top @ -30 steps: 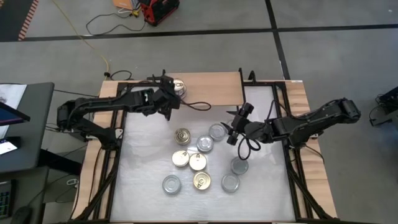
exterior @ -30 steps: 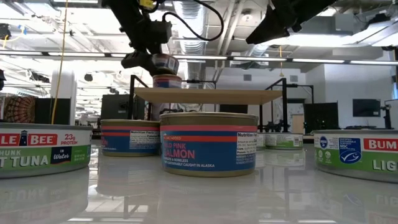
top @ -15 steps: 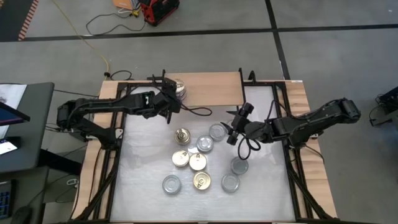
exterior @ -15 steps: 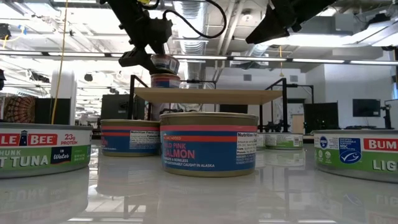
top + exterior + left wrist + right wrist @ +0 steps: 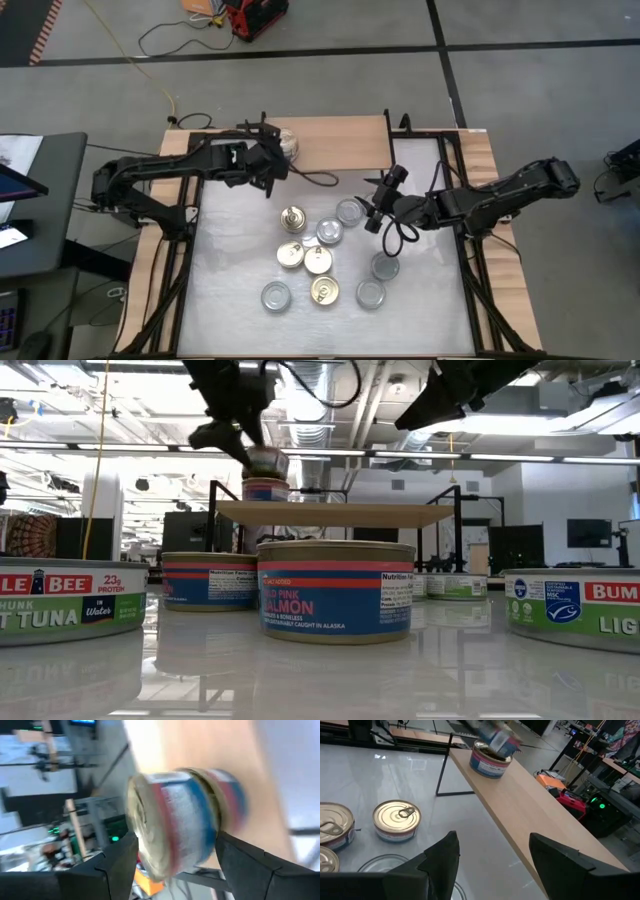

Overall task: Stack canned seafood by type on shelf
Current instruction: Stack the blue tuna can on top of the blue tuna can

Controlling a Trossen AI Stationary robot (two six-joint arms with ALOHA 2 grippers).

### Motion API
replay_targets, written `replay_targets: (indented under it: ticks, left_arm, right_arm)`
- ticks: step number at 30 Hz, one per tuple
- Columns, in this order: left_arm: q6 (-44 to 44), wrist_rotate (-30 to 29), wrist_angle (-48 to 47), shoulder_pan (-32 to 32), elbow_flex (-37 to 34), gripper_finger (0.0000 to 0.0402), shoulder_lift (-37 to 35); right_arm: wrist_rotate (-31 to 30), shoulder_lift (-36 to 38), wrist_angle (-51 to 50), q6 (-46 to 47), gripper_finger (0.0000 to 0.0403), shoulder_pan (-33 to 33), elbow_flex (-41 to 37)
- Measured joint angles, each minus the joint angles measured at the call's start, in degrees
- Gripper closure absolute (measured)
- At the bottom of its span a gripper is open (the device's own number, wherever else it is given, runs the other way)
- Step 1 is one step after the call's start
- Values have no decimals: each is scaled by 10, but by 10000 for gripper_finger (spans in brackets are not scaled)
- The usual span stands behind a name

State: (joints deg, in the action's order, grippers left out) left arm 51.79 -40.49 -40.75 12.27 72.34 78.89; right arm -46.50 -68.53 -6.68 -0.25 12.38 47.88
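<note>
Over the shelf (image 5: 340,143), left fingers (image 5: 277,158) grip a tilted tin (image 5: 266,461); right fingers (image 5: 372,212) gape empty.

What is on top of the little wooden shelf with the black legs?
On the light-wood shelf stands a blue-and-red-labelled round tin, with a second tin tilted on top, between the left gripper fingers. The lower tin's lid is covered.

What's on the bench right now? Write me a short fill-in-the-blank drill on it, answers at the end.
1. In the high view, the shelf carries cans only at its ___ end, where the left gripper is.
2. The nearest can in the low view is labelled pink ___.
3. The right gripper hovers over the table with its jaws ___.
4. The cans on the table itself number ___.

Answers: left; salmon; open; ten
</note>
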Motion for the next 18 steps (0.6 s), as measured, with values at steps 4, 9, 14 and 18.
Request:
replay_targets:
  ticks: [4, 9, 14, 18]
  left_arm:
    - [-20, 0, -13, 0, 0, 149, 0]
    - [-35, 2, -35, -11, 25, 149, 0]
    - [-112, 76, -58, -42, 56, 150, -1]
    - [-181, 109, -74, -104, 42, 150, -1]
  right_arm:
    - [0, 0, 5, -2, 129, 0, 0]
    - [0, 0, 14, -11, 129, 0, 0]
    - [12, 0, 7, -12, 129, 3, 0]
    - [44, 0, 3, -10, 129, 4, 0]
